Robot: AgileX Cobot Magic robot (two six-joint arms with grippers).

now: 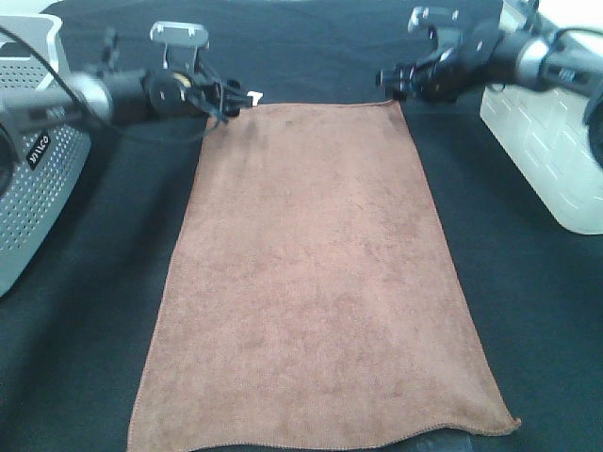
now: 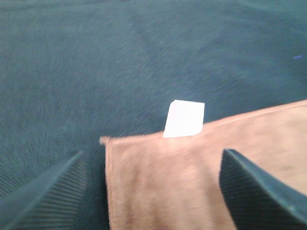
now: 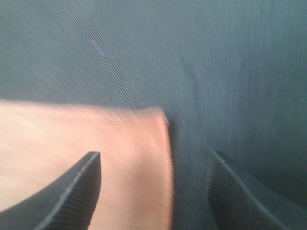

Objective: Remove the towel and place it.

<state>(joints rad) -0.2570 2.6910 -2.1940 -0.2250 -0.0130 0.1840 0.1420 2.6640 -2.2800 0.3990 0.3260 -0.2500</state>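
The brown plush towel (image 1: 311, 273) lies flat on the black table cloth (image 1: 528, 330), long side running front to back. Its small white tag (image 1: 253, 96) sticks out at the far left corner. My left gripper (image 1: 234, 99) is open just above that corner; in the left wrist view the tag (image 2: 184, 119) and towel corner (image 2: 158, 182) lie between its fingers (image 2: 45, 196). My right gripper (image 1: 391, 83) is open over the far right corner; in the right wrist view that towel corner (image 3: 139, 143) lies between its fingers (image 3: 72, 191). The right wrist view is blurred.
A grey perforated basket (image 1: 33, 179) stands at the left edge. A white perforated basket (image 1: 556, 141) stands at the right edge. The towel's near edge reaches the table's front.
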